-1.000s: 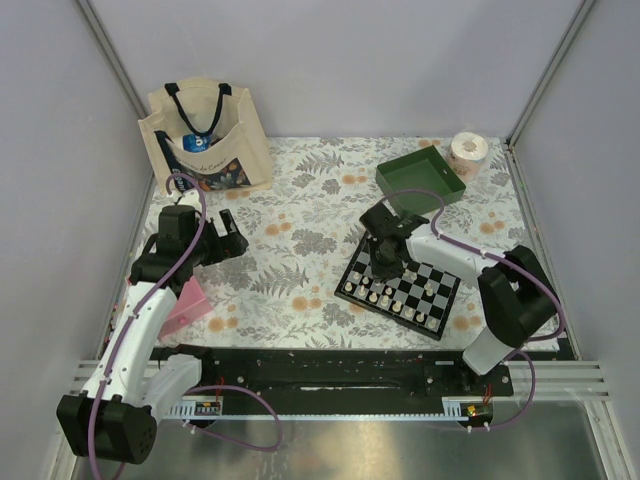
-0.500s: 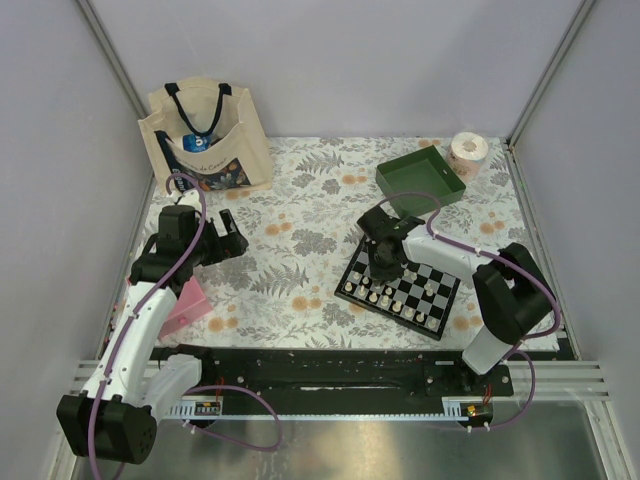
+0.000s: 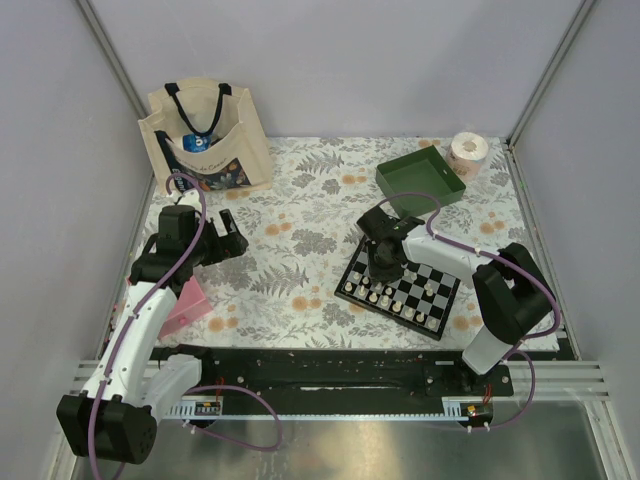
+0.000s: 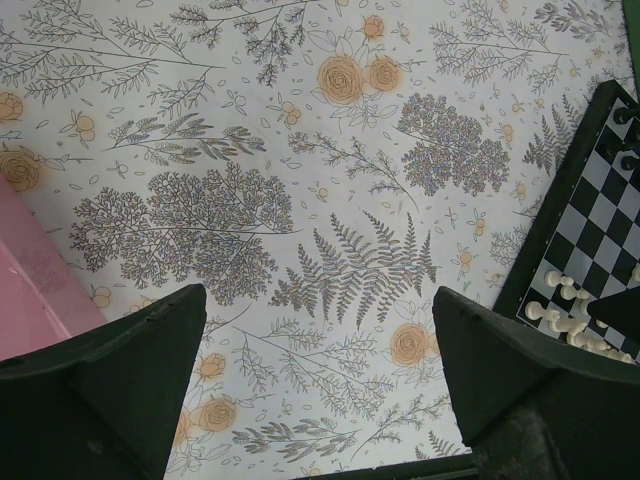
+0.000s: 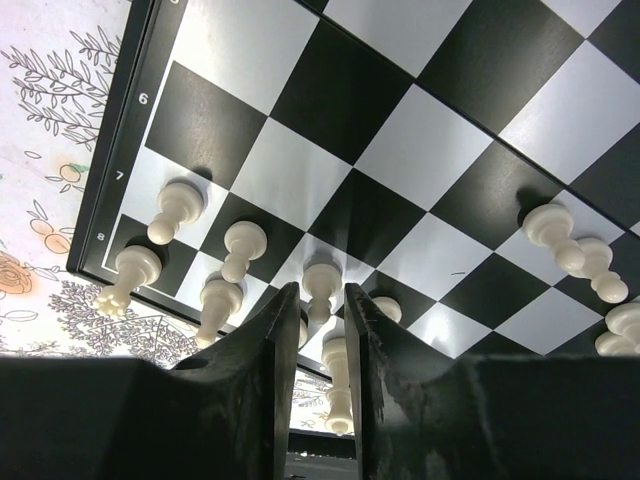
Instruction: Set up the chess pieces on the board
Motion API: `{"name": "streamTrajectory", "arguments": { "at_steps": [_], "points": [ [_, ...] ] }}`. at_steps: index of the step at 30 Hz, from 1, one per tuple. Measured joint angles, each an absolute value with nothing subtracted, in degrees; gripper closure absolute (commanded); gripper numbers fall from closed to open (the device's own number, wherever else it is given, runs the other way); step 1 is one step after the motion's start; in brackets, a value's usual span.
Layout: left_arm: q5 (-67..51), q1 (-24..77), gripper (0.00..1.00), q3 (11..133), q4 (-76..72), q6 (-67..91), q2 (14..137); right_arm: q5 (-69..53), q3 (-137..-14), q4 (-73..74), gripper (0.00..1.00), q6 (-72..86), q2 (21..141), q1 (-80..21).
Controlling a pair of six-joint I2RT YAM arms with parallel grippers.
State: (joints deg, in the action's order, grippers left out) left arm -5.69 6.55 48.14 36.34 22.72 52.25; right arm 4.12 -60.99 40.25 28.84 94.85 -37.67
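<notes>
- The right claw [image 3: 378, 262] has come a little lower than it was a second ago. The elbow of this arm has also moved slightly toward the left edge of the surface.
- From the right wrist view, its fingers stand only a small way apart, close above the squares. One cream pawn [image 5: 320, 280] stands upright in the narrow gap. A thin slit seems to show on each side of the pawn, so I judge the claw has let it go, but I cannot be fully sure that no pad touches it.
- The left claw [image 3: 232, 243] has not moved at all. It hangs wide open over the flowered surface near the left edge, with nothing between its fingers.
- The board lies in the right half of the surface, toward the near edge and in front of the green tray [image 3: 420, 178].
- The cream chess pieces [image 3: 385, 297] stand in the rows at the board's near side. Several of them are just beside the pawn.
- To me this means one more pawn is placed now. The next move should be a straight lift, because the neighbours stand so close that a sideways pull could knock them over.
</notes>
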Motion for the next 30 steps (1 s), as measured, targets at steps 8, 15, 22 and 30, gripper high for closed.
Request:
{"name": "streamTrajectory", "arguments": {
  "at_steps": [8,15,22,30],
  "points": [
    [-5.67,6.55,0.01,48.14,36.34,22.72,52.25,5.41,-61.14,40.34,0.61,28.82,94.83,-37.78],
    [-5.67,6.55,0.01,48.14,36.32,22.72,52.25,8.25,-61.73,42.04,0.55,28.77,92.60,-37.80],
    [-5.69,6.55,0.01,48.14,36.34,22.72,52.25,11.90,-62.70,43.11,0.51,28.71,86.43,-36.67],
    [-5.69,6.50,0.01,48.14,36.34,22.72,52.25,14.35,-62.41,43.27,0.51,28.47,83.50,-31.97]
  ]
}}
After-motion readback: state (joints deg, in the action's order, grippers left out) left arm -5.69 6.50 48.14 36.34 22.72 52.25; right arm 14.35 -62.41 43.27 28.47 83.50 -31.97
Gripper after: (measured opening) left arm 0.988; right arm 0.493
